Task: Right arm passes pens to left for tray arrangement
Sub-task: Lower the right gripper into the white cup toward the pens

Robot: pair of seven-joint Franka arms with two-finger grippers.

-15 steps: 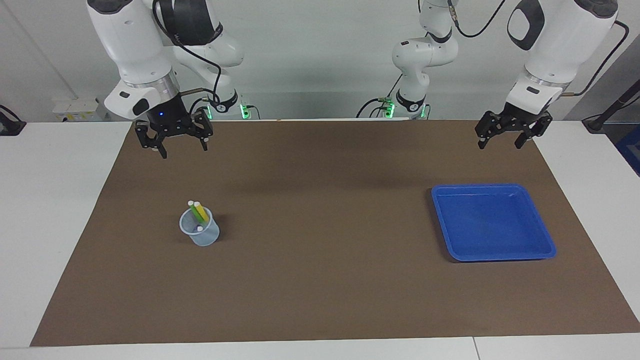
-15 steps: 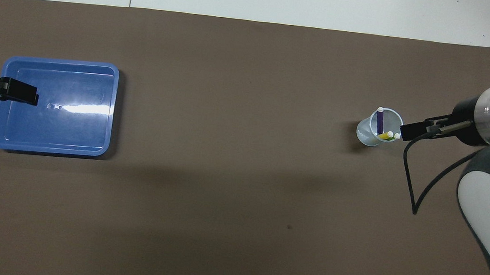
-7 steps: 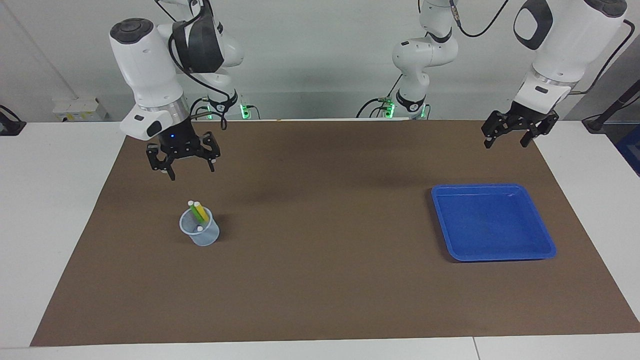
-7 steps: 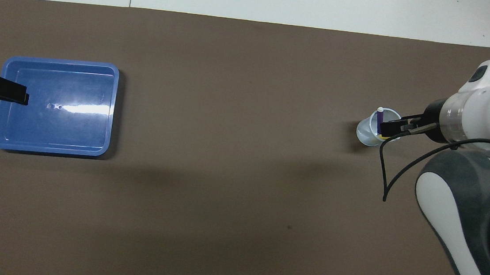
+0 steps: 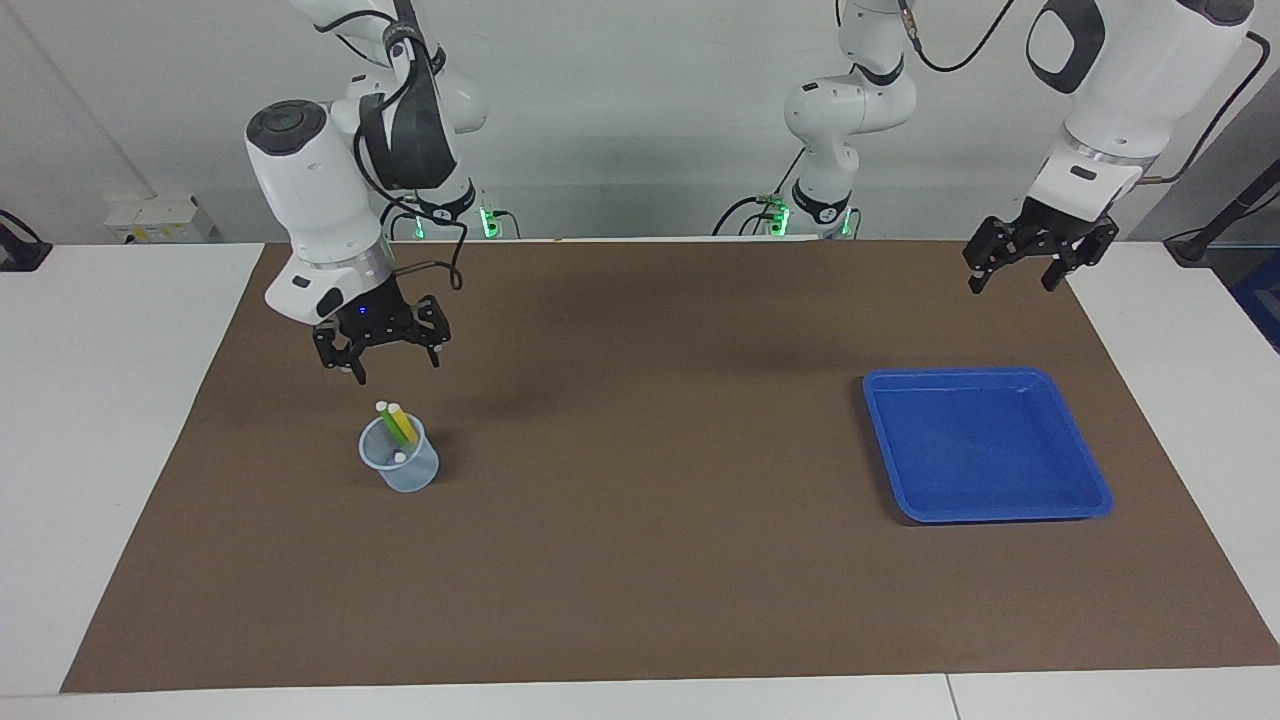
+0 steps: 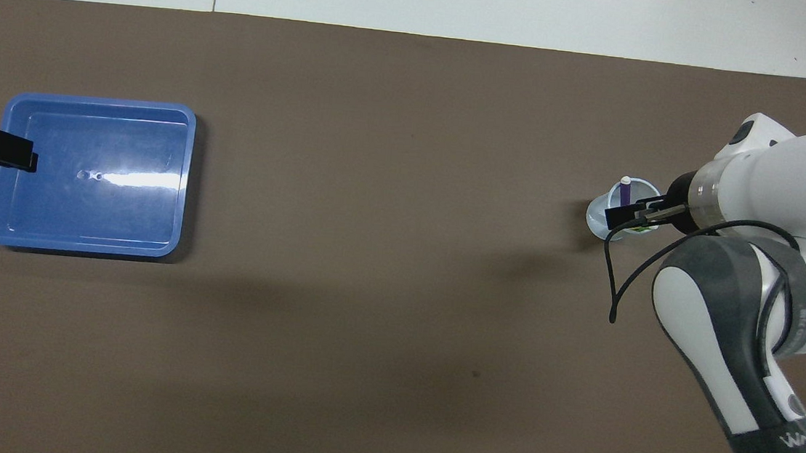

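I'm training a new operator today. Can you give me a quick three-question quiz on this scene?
1. True or false: the tray already holds a pen.
2. What do the pens stand in?
3. The right gripper is: A) open, above the cup; B) shut on a pen; C) over the tray.

Key: 1. False, it is empty. 2. The cup. 3. A. The left gripper waits open, raised, at the left arm's end.
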